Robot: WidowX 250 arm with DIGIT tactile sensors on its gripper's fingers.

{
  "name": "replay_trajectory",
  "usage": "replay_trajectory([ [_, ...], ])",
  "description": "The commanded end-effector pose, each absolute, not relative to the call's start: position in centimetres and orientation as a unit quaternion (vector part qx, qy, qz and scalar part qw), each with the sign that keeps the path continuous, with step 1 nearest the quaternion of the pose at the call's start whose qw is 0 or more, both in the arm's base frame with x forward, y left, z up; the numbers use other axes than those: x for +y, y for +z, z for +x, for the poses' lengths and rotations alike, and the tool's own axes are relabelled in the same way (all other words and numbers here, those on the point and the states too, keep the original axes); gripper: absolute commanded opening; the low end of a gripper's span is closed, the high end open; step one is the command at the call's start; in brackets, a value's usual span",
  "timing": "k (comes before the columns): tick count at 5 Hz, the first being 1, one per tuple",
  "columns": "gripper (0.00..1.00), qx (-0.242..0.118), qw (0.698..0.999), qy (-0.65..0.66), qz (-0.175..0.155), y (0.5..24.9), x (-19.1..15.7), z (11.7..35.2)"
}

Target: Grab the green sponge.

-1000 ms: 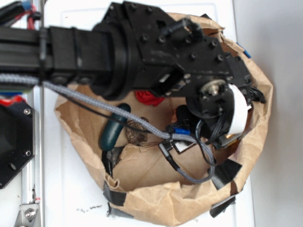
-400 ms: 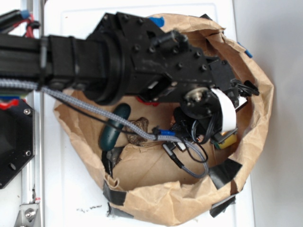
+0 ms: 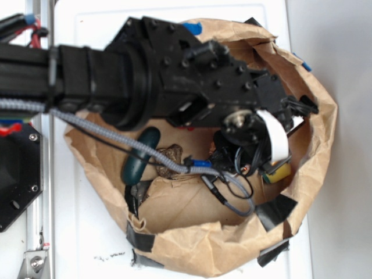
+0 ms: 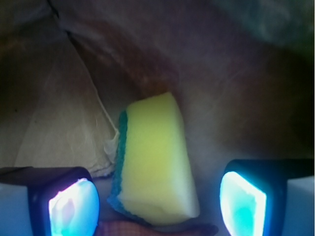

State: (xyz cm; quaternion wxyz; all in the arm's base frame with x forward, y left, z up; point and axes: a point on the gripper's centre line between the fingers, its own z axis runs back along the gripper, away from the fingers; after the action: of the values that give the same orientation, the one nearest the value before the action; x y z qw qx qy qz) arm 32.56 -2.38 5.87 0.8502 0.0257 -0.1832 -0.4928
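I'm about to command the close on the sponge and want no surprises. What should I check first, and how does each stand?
1. Green sponge lies between the pincer fingers: ok.
2. Pincer open wide enough: ok.
3. Fingertips low enough to grip its sides: cannot tell.
4. Pickle-like object away from the grasp: ok.
5. Paper bag wall clear of the fingers: cannot tell.

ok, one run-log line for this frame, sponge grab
phase: approach | gripper: open, fingers either side of sponge | sponge: yellow side up, in paper bag, not gripped | pickle-like object: untouched
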Motion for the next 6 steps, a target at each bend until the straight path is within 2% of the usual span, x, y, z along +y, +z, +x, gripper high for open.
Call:
replay_trajectory([
  [1, 1.0, -0.203, 0.841, -0.5, 0.046, 7.0, -3.5, 32.8],
  [2, 1.0, -0.2, 0.839, -0.504, 0.05, 6.5, -3.7, 33.0],
  [3, 1.0, -0.198, 0.839, -0.505, 0.038, 5.7, -3.1, 33.7],
  [6, 1.0, -0.223, 0.829, -0.511, 0.04, 5.9, -3.1, 33.7],
])
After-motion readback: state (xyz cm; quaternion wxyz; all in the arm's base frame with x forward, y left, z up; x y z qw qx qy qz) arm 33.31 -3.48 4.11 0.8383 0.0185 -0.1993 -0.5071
